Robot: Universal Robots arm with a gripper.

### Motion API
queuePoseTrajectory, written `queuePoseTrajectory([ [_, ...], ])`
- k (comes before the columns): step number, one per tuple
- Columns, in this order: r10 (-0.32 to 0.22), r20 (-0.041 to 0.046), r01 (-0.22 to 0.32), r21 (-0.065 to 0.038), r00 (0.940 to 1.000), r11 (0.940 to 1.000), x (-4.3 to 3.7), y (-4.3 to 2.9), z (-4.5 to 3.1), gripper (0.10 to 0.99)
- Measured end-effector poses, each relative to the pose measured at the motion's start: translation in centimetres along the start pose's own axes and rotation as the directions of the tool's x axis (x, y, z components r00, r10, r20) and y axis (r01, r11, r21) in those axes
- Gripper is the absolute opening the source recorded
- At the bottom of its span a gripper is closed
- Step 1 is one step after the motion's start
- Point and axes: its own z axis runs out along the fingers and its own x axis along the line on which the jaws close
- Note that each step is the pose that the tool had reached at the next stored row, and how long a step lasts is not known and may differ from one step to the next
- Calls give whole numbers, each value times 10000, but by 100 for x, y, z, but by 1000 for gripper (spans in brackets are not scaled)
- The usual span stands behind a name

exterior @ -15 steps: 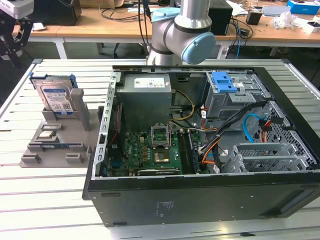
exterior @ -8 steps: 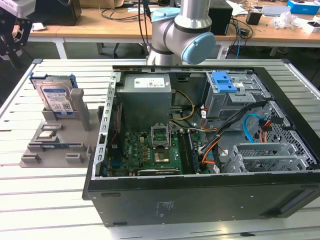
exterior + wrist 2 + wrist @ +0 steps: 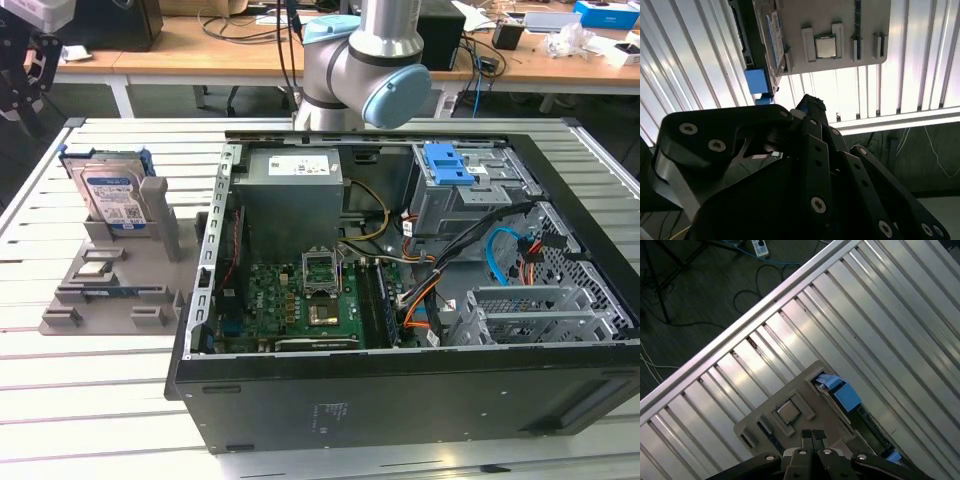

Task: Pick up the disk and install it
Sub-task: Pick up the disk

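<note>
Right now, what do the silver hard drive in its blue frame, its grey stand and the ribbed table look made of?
Silver rectangular disk: dull-sheened metal casing under a paper-like label; its blue bracket looks like moulded plastic. Grey slotted holder: matte, evenly coloured, probably plastic. Ribbed silver table: likely aluminium, given its bright streaked reflections.

So the gripper (image 3: 809,104) (black linkage, plenty of bolts) takes up the foreground, hanging over the slatted metal table (image 3: 685,60) and touching nothing. Past its tip a grey holder (image 3: 850,20) lies on the table, with a processor chip (image 3: 825,46) sitting flat in one pocket. The disk (image 3: 771,40) stands on edge in the holder's end slot, its blue carrier bracket (image 3: 756,81) poking toward the gripper. Off the table edge there's dark floor (image 3: 890,145) and a thin cable (image 3: 936,150).
</note>
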Motion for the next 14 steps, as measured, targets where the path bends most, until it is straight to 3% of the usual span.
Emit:
queuePoseTrajectory([
  [5,-646,-27,645,-17,9979,9979,0,0,0,106],
  [14,-1816,-72,1816,-51,9833,9834,0,0,0,106],
])
